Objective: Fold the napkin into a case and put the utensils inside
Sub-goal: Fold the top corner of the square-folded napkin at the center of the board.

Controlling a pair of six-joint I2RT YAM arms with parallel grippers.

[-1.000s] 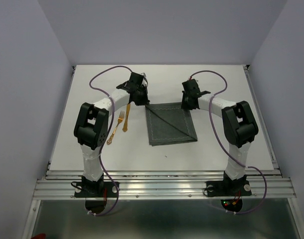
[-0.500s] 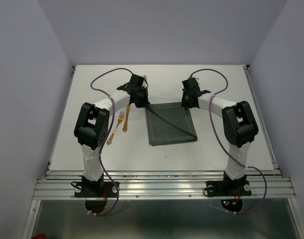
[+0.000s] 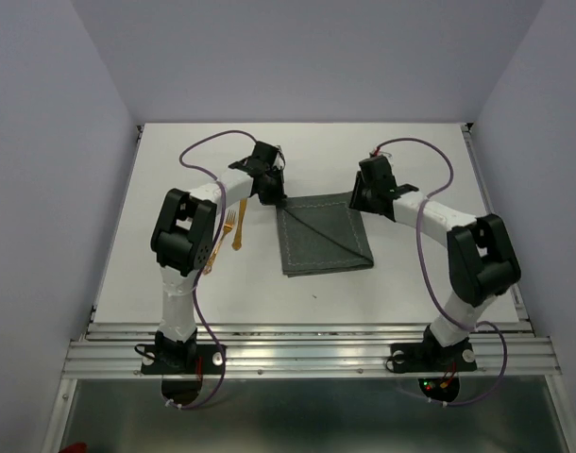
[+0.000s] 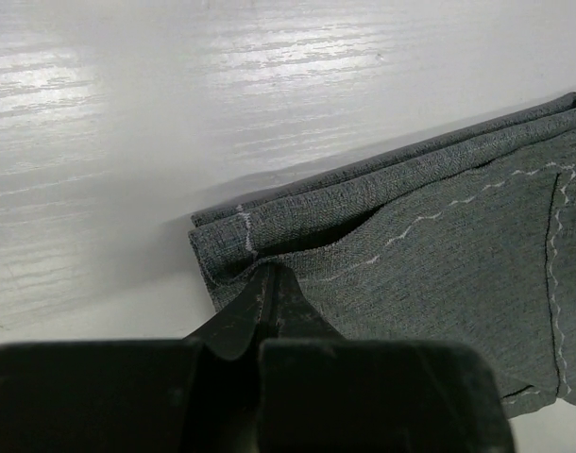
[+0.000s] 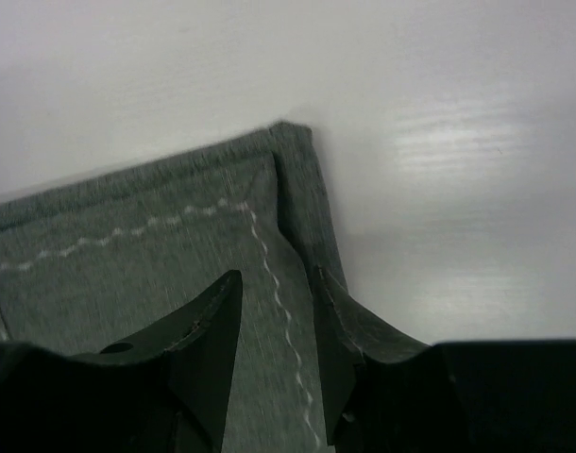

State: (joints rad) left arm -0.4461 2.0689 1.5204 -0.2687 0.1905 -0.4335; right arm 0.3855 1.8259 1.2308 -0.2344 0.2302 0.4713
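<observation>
Napkin (image 3: 324,236) lies folded into a dark grey, roughly square pad near the middle of the white table (image 3: 316,151) in the top view; a diagonal crease runs across it from its upper left corner to its lower right.

The left gripper (image 3: 269,195) sits at the napkin's upper left corner and the right gripper (image 3: 356,200) at its upper right corner, the left down at the cloth, the right raised above it. The two orange utensils (image 3: 238,231) lie side by side on the table left of the napkin, apart from it and just beside the left arm's white forearm, which covers part of them; the fork's tines point toward the top of the frame.

In the left wrist view the napkin (image 4: 439,274) fills the right half of the frame, its layered edges stacked along the top and a pale stitched hem running over the upper layer; the left gripper (image 4: 269,276) is pinched tight, fingertips pressed together on a raised fold of the top layer near the corner.

In the right wrist view the napkin (image 5: 127,255) covers the left and lower part of the frame with its corner near the upper middle; the right gripper (image 5: 277,302) stands partly parted, its fingers (image 5: 208,330) either side of the hem line with a clear gap between them; a strip of cloth edge rises beside the finger on the right of the frame.
</observation>
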